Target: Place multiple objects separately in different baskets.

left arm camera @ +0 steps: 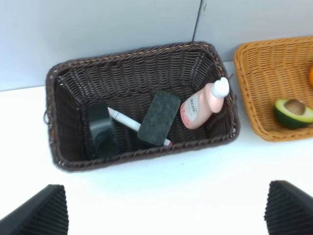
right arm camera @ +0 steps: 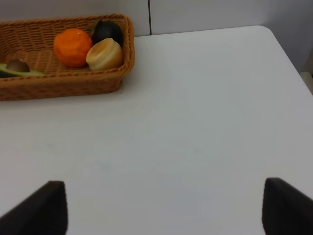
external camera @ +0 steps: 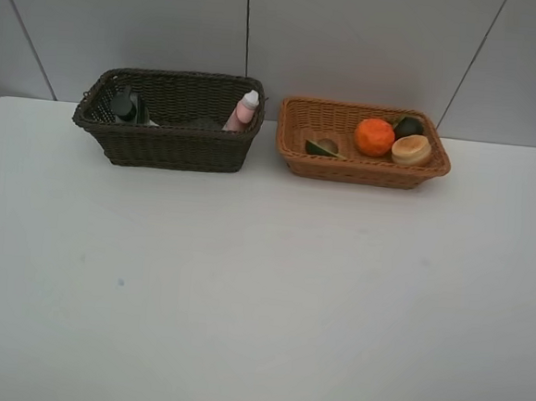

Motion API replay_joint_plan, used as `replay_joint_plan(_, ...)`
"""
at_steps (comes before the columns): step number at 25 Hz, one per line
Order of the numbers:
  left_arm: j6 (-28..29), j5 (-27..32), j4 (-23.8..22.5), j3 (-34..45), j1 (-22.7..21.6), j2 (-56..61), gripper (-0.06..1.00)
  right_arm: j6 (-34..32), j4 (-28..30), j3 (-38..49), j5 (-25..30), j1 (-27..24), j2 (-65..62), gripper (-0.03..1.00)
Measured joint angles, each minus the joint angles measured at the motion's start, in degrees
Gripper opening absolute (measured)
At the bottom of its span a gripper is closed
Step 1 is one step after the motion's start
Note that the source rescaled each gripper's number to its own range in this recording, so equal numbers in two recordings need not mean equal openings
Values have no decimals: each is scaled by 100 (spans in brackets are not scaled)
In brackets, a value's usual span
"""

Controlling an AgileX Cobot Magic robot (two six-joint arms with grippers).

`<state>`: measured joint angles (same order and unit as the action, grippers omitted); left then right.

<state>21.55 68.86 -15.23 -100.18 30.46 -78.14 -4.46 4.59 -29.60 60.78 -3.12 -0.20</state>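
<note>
The dark brown basket (external camera: 165, 146) (left arm camera: 146, 151) holds the pink bottle (external camera: 243, 111) (left arm camera: 203, 105), the dark-green pump bottle (external camera: 125, 106) (left arm camera: 102, 129), the black eraser block (left arm camera: 159, 117) and the white marker (left arm camera: 124, 120). The light tan basket (external camera: 363, 171) (right arm camera: 58, 83) holds the orange (external camera: 374, 136) (right arm camera: 72, 47), the bread roll, the mangosteen (external camera: 408, 127) (right arm camera: 107, 30) and the avocado half (external camera: 323, 147) (left arm camera: 293, 112). My left gripper (left arm camera: 166, 215) is open and empty, in front of the dark basket. My right gripper (right arm camera: 166, 210) is open and empty over bare table. Neither arm shows in the exterior view.
The white table (external camera: 261, 293) stretches in front of both baskets. A grey panelled wall (external camera: 355, 40) stands close behind them. The table's right edge and corner (right arm camera: 274, 34) show in the right wrist view.
</note>
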Motion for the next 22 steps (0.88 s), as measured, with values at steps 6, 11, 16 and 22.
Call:
replay_joint_plan(6,224,0,-291,2306,0,2387,100,0,0,0,0,0,0,100)
replay_joint_plan(11,520,-20,-539,4163,-148,4714,100,0,0,0,0,0,0,100)
replay_joint_plan(16,484,4,-515,5318,-890,6387,100,0,0,0,0,0,0,100)
replay_joint_plan(22,-56,-2,300,6096,-1876,7199,100,0,0,0,0,0,0,100)
